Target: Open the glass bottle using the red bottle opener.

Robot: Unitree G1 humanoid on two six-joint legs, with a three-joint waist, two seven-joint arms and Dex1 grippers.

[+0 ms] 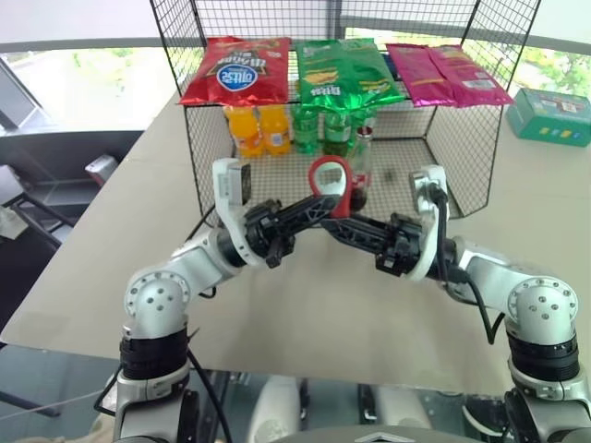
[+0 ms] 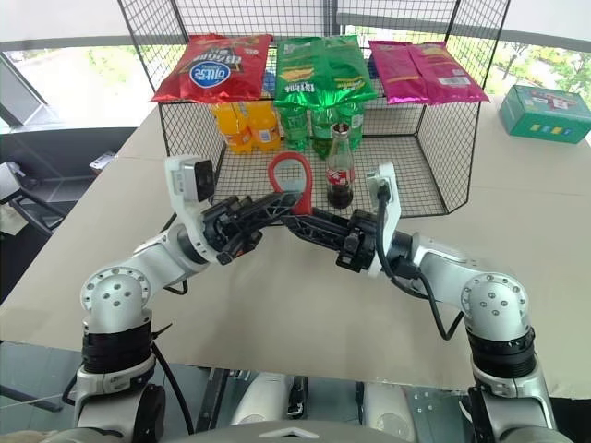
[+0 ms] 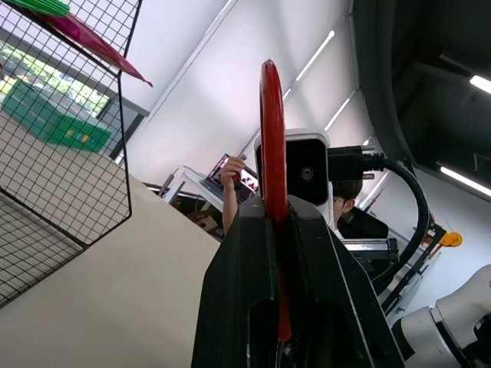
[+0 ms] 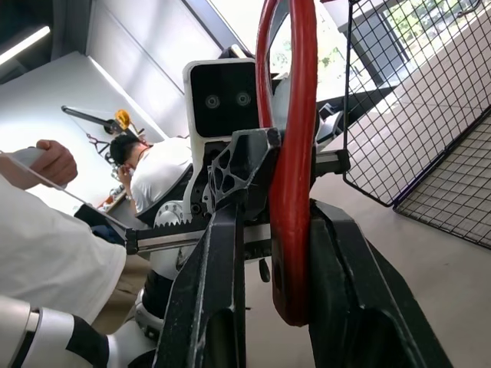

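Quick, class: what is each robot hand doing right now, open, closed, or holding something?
Left hand: closed on the red bottle opener.
Right hand: fingers around the opener's handle too; whether it grips it cannot be told.

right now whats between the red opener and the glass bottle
Nothing: in the right eye view only bare table and wire mesh show between the red bottle opener and the glass bottle.

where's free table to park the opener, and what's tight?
Free: the bare table between the wire cage and the near edge, plus the strip right of the cage toward the green box. Tight: the cage's back, packed with orange bottles and green bottles; the glass bottle stands at its front, right behind the red bottle opener.
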